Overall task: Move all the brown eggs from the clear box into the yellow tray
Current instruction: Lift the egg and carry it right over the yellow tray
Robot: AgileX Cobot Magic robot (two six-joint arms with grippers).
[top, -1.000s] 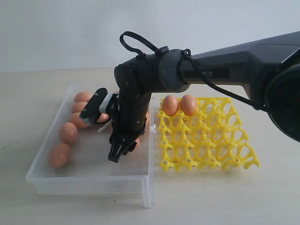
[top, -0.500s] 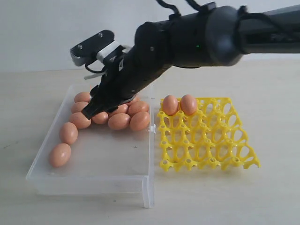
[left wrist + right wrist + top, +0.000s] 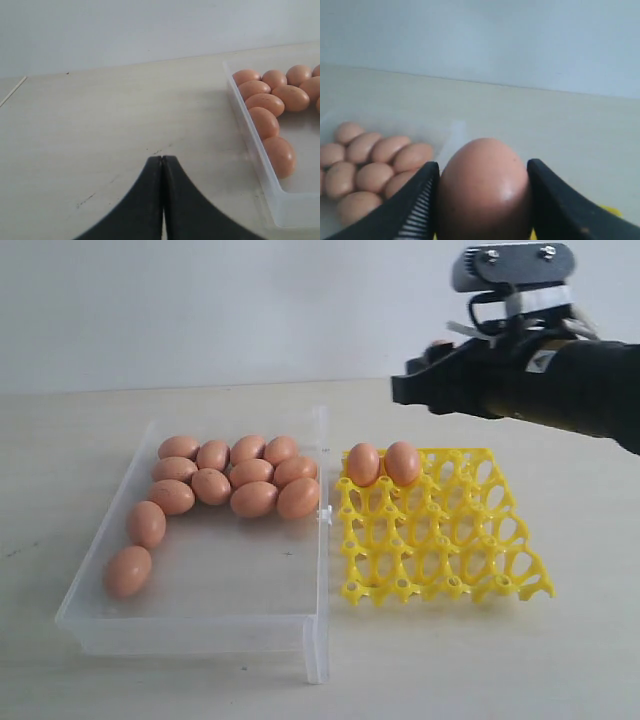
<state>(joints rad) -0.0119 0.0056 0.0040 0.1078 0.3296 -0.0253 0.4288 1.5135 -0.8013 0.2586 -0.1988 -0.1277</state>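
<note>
Right hand (image 3: 481,172), clamped on a brown egg (image 3: 485,205), hangs high and seemingly over the far edge of the yellow tray (image 3: 400,585) lying below it.

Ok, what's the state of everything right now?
Right gripper: shut on held egg, in the air.
Left gripper: shut, empty.
Box: open, about thirteen loose eggs inside.
Tray: two seated eggs, other cups empty.
</note>
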